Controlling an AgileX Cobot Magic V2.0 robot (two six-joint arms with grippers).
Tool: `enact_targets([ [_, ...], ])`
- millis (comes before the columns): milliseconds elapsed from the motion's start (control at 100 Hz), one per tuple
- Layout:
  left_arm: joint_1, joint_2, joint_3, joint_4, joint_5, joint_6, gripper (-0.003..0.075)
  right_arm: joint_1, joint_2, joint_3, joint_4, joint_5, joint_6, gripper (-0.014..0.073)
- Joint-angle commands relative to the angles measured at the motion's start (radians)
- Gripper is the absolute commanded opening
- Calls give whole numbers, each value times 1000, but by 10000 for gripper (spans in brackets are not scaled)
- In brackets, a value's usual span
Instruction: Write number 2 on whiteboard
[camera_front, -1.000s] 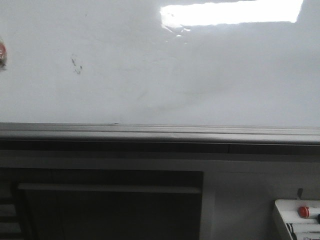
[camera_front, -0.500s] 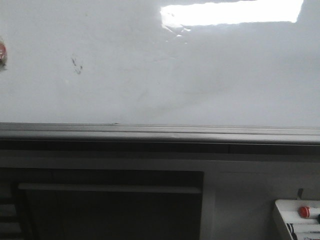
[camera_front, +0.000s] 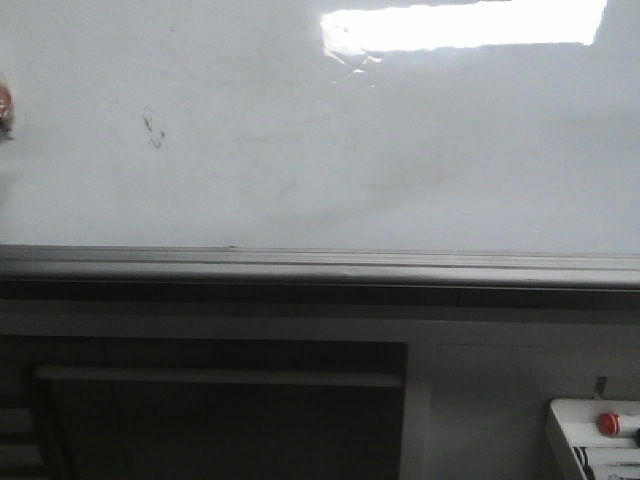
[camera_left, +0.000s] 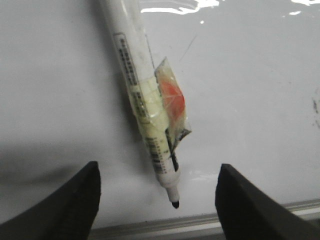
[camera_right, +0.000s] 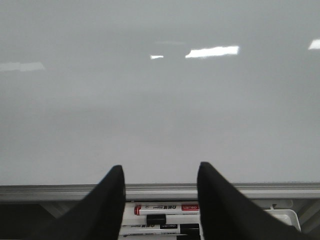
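Observation:
The whiteboard (camera_front: 400, 150) fills the front view, glossy white, with a bright glare at the top and a grey bottom rail (camera_front: 320, 265). No number 2 shows on it, only a faint smudge of dark specks (camera_front: 153, 128). In the left wrist view a white marker (camera_left: 142, 95) wrapped in yellowish tape with a red tag (camera_left: 172, 100) hangs against the board (camera_left: 250, 100), its black tip (camera_left: 175, 204) pointing down near the rail. My left gripper (camera_left: 159, 167) is open wide, and the marker lies between its fingers untouched. My right gripper (camera_right: 161, 167) is open and empty, facing the board (camera_right: 160, 90).
A small white tray (camera_front: 560, 425) with a red-capped marker (camera_front: 607, 422) sits at the lower right below the rail. In the right wrist view it holds several markers (camera_right: 165, 208) under my fingers. A red blob (camera_front: 4, 103) shows at the board's left edge.

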Motion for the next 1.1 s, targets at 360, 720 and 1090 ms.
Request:
enact_targets([
  [360, -7, 76, -88, -12, -70, -3, 278, -5, 16, -34, -2, -50, -7, 301],
  [720, -7, 76, -88, -11, -107, -3, 37, -5, 16, -34, -2, -48, -7, 301],
  [1090, -7, 76, -88, 26, -92, -3, -1, -5, 16, -34, -2, -47, -7, 301],
])
